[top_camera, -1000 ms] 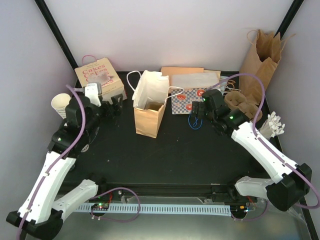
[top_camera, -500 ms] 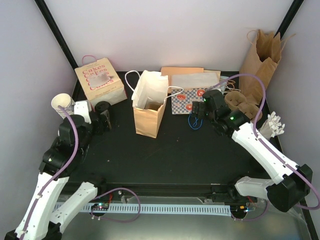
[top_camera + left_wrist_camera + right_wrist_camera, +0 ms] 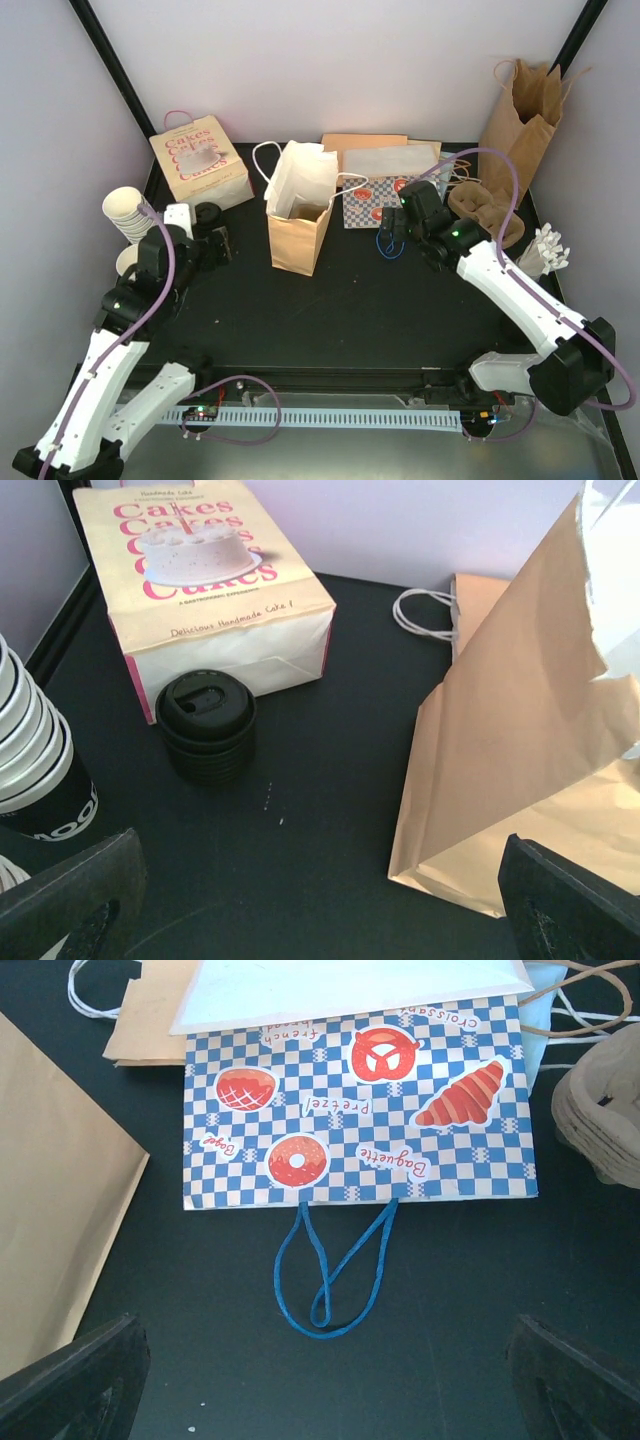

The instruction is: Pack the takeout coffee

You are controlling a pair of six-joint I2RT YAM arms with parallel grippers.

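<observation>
L hand (image 3: 217,243) wide open, empty. Just ahead-left: black lid stack (image 3: 205,725); further left, stacked cups (image 3: 30,755). Lidded takeout coffee not made out in any view. Paper bag (image 3: 520,740) stands ahead-right on tabletop. R hand (image 3: 386,226) also wide, well off, so L arm prob nearer.

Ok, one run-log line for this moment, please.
left gripper: open, empty, facing black lid stack | right gripper: open, empty, over checkered bag | brown bag: upright, open

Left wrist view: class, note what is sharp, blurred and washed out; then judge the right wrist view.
Left wrist view: Cakes box and black lids sharp, near fingers soft, top right corner washed out. Right wrist view: checked bag crisp, evenly lit.
</observation>
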